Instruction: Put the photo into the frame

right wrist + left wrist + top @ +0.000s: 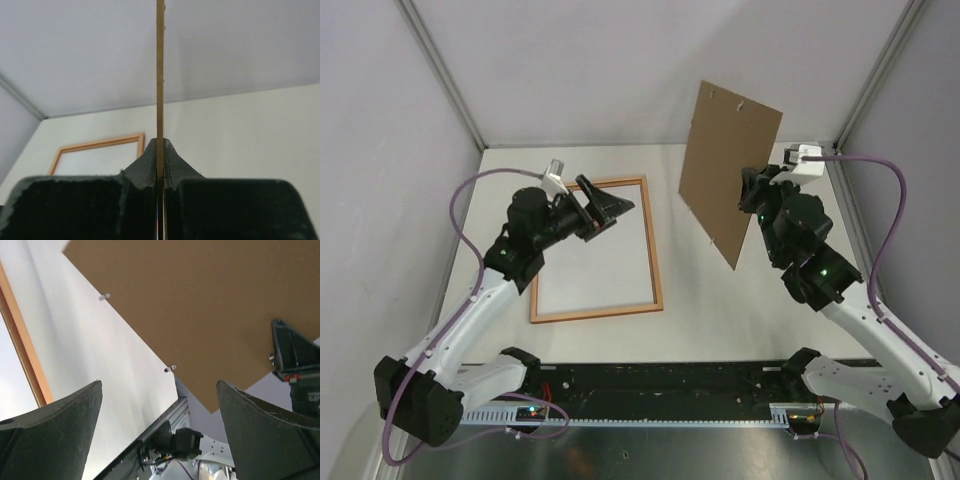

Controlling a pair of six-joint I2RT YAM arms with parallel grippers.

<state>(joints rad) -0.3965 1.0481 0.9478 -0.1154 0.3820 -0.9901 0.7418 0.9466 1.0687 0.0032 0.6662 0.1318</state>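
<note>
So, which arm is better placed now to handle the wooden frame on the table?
Probably left: the left end effector is open over the thin rectangular pale-wood frame; the right end effector is shut on the flat brown board, held upright off the table.

My left arm reaches forward from its base, elbow bent and wrist turned toward the middle. The black left fingers [618, 207] [55, 435] are spread wide with nothing between them. My right arm is raised higher and folded at the elbow. Its black right fingers [752, 190] [147, 165] are pinched tight on the edge of a thin flat brown rectangular board [730, 165], holding it upright.
</note>
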